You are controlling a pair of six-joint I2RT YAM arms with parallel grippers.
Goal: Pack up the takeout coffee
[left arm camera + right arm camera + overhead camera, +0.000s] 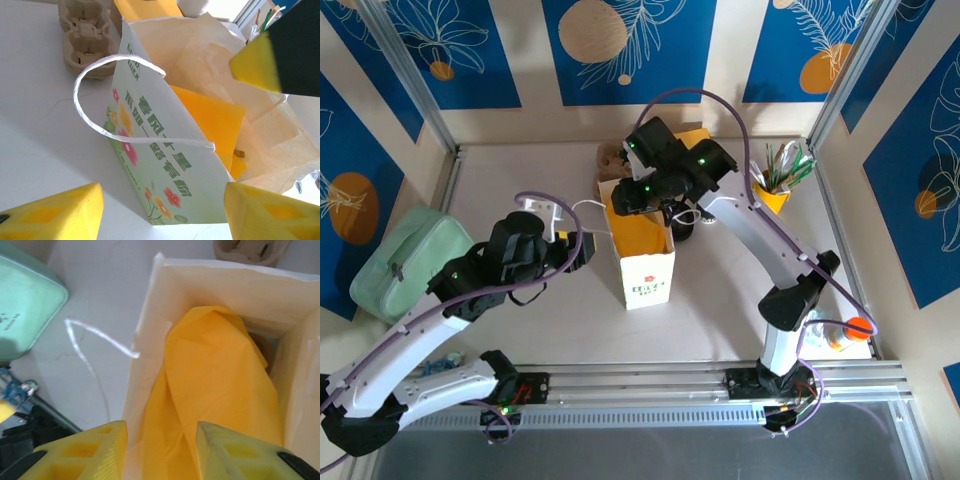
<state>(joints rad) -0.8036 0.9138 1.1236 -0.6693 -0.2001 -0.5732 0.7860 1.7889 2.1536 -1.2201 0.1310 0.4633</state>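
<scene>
One paper bag (226, 286), yellow sheet (220, 385) covering inside

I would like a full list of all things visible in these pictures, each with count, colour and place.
paper bag: one, white with flower print, upright at table centre
paper sheet: one, yellow, inside the bag
cup carrier: one, brown pulp, behind the bag
pouch: one, pale green, left edge of table
holder: one, yellow, with green and white sticks, far right
bottle: one, orange cap, near right corner
table: one, pale grey
left gripper: yellow fingers, open, at the bag's left side
right gripper: yellow fingers, open, above the bag's mouth
</scene>
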